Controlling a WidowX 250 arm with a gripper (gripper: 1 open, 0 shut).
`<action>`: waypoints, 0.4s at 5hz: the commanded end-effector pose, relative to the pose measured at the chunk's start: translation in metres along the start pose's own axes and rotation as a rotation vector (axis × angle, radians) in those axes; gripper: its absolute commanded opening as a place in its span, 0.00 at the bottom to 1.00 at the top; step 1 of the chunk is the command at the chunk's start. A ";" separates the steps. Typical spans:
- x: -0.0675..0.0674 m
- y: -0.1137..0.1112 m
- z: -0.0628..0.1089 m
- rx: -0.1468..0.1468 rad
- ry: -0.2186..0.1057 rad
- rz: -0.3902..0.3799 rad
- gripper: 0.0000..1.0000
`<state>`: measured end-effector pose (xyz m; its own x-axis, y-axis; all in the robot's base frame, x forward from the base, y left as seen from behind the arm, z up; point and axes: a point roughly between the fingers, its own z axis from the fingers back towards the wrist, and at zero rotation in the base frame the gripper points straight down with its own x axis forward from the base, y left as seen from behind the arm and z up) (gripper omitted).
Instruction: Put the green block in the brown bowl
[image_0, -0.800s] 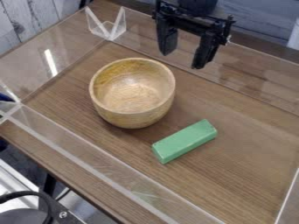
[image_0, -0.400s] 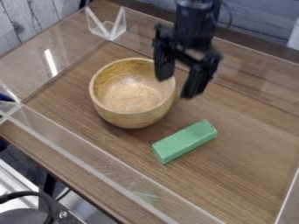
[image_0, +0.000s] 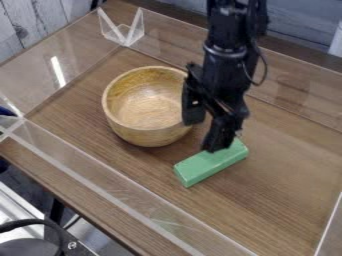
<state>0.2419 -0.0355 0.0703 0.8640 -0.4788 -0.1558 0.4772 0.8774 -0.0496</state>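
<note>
On the wooden table (image_0: 281, 150), just right of its middle, the black claw (image_0: 209, 122) hangs from its arm, pointing straight down with its two fingers (image_0: 223, 131) spread wide and nothing between them. Directly beneath and slightly toward the camera lies the green block (image_0: 210, 164), flat on the table, its long side running diagonally from lower left to upper right. The right-hand finger's tip appears to sit at the block's far upper end, overlapping it in the view; whether it actually touches the block I cannot tell. The other finger hangs over the narrow strip of table between the block and the bowl.

The brown bowl (image_0: 147, 107) stands upright to the left of the claw, close beside it, with its right rim partly hidden behind the left finger. Its paler inside holds nothing. The block lies outside the bowl, near its lower right side but apart from it.

A clear plastic wall (image_0: 80, 160) fences the table along the front and left edges, and a similar clear edge runs along the back. In the far left corner a small clear stand (image_0: 120, 27) is propped, well apart from everything else. Nothing lies between the block and the bowl except bare tabletop.
</note>
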 end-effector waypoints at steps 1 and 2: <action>0.007 -0.001 0.002 0.022 -0.039 -0.032 1.00; 0.009 -0.003 -0.007 0.018 -0.037 -0.045 1.00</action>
<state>0.2411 -0.0400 0.0543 0.8455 -0.5123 -0.1505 0.5109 0.8581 -0.0514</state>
